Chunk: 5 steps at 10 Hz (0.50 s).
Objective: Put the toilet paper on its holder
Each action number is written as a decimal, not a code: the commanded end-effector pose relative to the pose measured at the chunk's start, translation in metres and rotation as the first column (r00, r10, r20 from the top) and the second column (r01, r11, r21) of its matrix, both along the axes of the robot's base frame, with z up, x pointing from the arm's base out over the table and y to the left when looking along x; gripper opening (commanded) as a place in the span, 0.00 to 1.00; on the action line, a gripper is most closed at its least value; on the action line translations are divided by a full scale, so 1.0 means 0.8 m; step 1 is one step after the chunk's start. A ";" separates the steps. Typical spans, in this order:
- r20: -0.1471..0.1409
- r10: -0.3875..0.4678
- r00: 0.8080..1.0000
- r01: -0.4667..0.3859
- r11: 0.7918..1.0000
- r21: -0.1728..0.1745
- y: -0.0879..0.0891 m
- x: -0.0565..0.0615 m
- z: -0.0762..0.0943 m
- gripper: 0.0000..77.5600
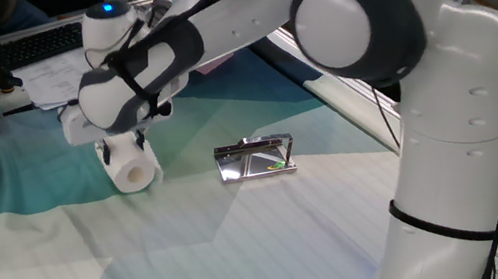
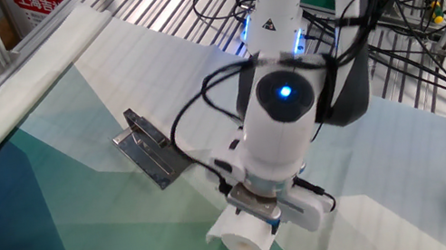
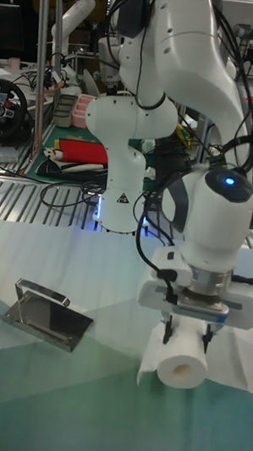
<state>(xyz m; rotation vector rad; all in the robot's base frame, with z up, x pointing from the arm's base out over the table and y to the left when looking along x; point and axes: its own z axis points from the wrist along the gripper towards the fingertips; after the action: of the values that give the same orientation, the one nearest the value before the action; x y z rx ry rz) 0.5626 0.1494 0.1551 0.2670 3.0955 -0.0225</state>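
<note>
Tall fixed view first: your gripper (image 3: pixel 187 341) has the toilet paper (image 3: pixel 180 364) clamped between its two dark fingers (image 3: pixel 208 342), one on each side of the roll. The roll lies sideways, its hollow core facing this camera, and a loose flap of paper hangs off its left edge down toward the cloth (image 3: pixel 55 405). Whether the roll's underside touches the cloth or hangs just clear of it, you cannot tell from this angle.

Over to one fixed view: the roll (image 1: pixel 132 164) sits under the wrist, core end turned toward the lens, with the gripper (image 1: pixel 122 141) pinching it from above. The holder (image 1: pixel 254 158) lies on the cloth (image 1: pixel 208 258) to the right of the roll, near it but apart, its mirror plate flat and its thin wire bar standing along the back edge.

Now the other fixed view: you look down on the wrist with its blue light (image 2: pixel 284 91) glowing. The roll (image 2: pixel 242 234) pokes out beneath the gripper (image 2: pixel 262 215), open end toward the lower edge of the picture. The holder (image 2: pixel 150 149) is up and to the left of it, untouched, the bar raised over the shiny plate. The arm (image 2: pixel 291 67) arches back to its base on the metal table frame (image 2: pixel 184 8).
</note>
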 end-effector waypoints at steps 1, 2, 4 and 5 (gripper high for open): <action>-0.005 -0.203 0.979 0.203 0.979 0.005 0.002 -0.006 0.028 0.02; -0.007 -0.287 0.958 0.287 0.958 0.007 0.001 -0.007 0.032 0.02; -0.008 -0.397 0.918 0.397 0.918 0.008 0.000 -0.010 0.036 0.02; -0.008 -0.426 0.905 0.426 0.905 0.009 -0.001 -0.011 0.036 0.02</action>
<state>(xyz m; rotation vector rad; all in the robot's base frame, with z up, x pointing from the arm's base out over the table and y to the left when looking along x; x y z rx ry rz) 0.5584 0.1497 0.1705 0.5972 3.0563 -0.0239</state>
